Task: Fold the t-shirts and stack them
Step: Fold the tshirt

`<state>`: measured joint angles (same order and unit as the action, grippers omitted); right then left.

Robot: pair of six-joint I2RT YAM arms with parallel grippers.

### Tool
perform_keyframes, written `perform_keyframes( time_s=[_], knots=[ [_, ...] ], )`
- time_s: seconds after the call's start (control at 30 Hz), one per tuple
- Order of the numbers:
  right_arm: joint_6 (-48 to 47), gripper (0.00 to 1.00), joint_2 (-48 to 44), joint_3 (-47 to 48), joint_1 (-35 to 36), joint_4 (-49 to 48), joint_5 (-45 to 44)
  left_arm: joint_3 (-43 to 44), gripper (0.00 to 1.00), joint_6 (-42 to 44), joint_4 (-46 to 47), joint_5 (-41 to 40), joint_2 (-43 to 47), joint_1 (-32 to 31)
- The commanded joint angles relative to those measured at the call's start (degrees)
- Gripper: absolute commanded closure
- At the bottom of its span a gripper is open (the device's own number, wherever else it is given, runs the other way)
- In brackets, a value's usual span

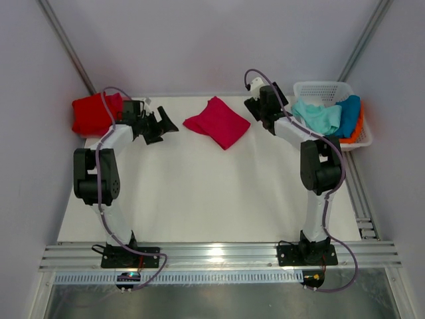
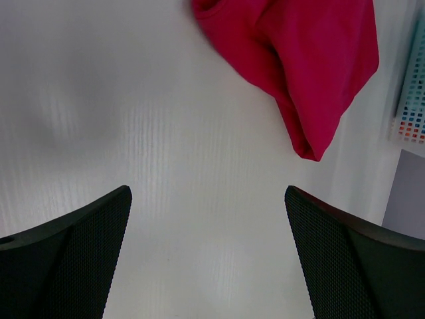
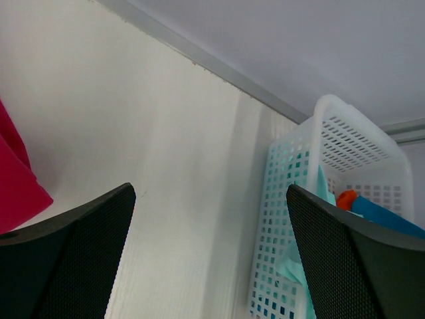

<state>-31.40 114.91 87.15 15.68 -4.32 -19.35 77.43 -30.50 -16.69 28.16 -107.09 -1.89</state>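
A folded crimson-pink t-shirt [image 1: 218, 122] lies at the back middle of the table; it also shows in the left wrist view as the crimson-pink t-shirt [image 2: 305, 60]. At the far left sits a folded red t-shirt [image 1: 93, 114]. Mint-green [image 1: 319, 116], blue [image 1: 348, 114] and orange [image 1: 360, 129] t-shirts fill the white basket [image 1: 325, 88]. My left gripper [image 1: 166, 129] [image 2: 207, 199] stands open over bare table, left of the crimson-pink shirt. My right gripper [image 1: 252, 109] [image 3: 211, 196] is open between that shirt and the basket, holding nothing.
The basket [image 3: 345, 146] stands in the back right corner against the wall, its lattice side close to my right fingers. White walls close in the table at the back and both sides. A metal rail [image 1: 219, 256] runs along the near edge.
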Motion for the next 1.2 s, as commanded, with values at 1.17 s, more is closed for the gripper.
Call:
perform_keyframes(
  time_s=[1.17],
  knots=[
    [-3.93, 0.01, 30.98, 32.82, -0.21, 1.33, -7.98, 3.61, 0.01, 1.59, 0.87, -0.74, -8.05, -5.05]
  ],
)
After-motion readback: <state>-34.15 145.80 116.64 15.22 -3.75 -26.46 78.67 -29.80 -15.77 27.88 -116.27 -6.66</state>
